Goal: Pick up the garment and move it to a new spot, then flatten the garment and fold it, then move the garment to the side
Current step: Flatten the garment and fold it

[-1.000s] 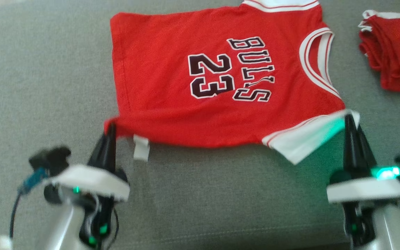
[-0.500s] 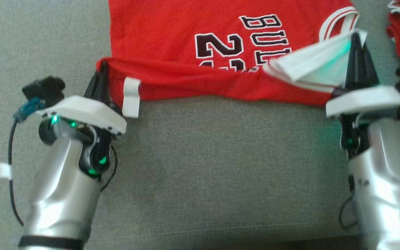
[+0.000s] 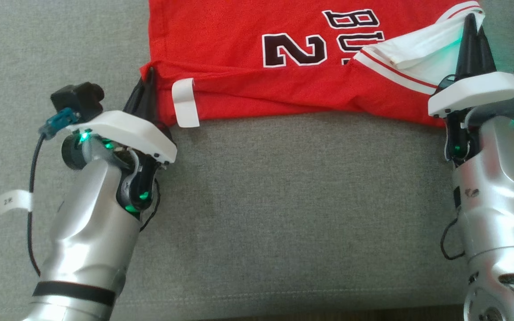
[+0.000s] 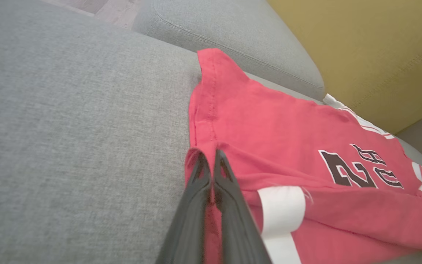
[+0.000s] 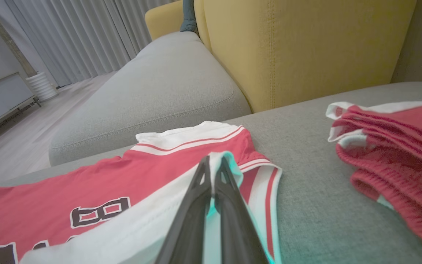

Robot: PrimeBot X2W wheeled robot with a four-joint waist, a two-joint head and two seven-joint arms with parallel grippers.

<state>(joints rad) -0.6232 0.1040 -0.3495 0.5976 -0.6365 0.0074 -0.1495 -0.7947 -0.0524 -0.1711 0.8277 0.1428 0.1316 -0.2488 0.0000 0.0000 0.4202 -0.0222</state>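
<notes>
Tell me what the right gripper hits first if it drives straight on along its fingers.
The right gripper, shut on the jersey at a white-trimmed edge, points across the garment itself. It would likely meet the far white band first, then the grey cushion. Depth is unclear.

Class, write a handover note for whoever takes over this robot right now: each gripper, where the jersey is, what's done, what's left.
Left gripper: shut on the jersey hem corner.
Right gripper: shut on its white trim.
Jersey: spread on the sofa, near edge lifted and doubled over.
Done: flattened, first fold begun.
Left: finish folding, release, move it aside, perhaps by the red pile.
</notes>
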